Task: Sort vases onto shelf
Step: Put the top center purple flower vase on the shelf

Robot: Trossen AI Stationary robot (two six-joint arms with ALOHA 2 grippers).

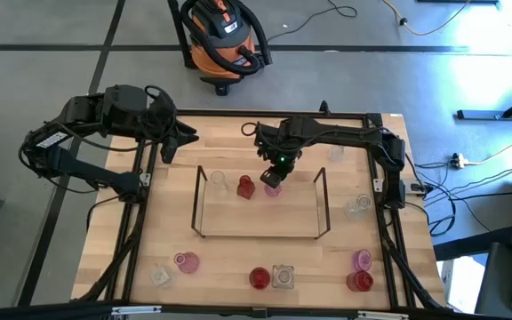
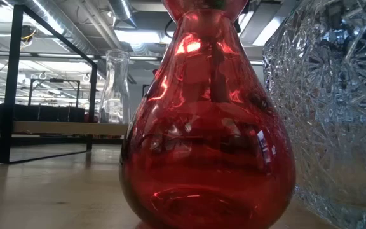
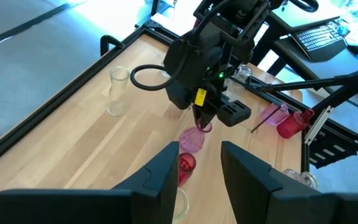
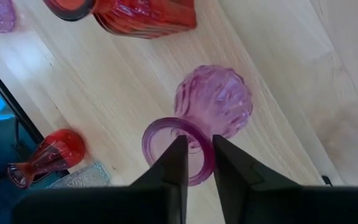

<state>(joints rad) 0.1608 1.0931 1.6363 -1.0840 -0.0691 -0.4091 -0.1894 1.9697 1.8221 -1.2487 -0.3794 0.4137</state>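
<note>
The wire shelf [image 1: 260,206] stands mid-table with a wooden board. Along the board's far edge stand a clear vase [image 1: 219,180], a red vase [image 1: 245,187] and a pink vase [image 1: 272,187]. My right gripper [image 1: 277,169] reaches down onto the pink vase's mouth [image 4: 179,149], its fingers close together astride the rim. My left gripper [image 1: 174,135] waits open, raised over the table's far left corner, with nothing between its fingers [image 3: 201,168]. More red, pink and clear vases stand on the table around the shelf. My right gripper is slightly open around the wall of the pink vase's flared rim [image 4: 201,148], one finger [image 4: 174,163] inside the mouth and the other [image 4: 230,163] outside. The fingers come steeply from above. The vase stands upright with its base on the shelf's board.
Along the near edge stand a clear vase [image 1: 160,274], a pink one [image 1: 186,262], a red one [image 1: 260,278], a cut-glass jar [image 1: 282,276], then pink [image 1: 362,260] and red [image 1: 359,282]. Clear vases [image 1: 358,206] [image 1: 336,154] stand right of the shelf. A black frame [image 1: 136,222] edges the table.
</note>
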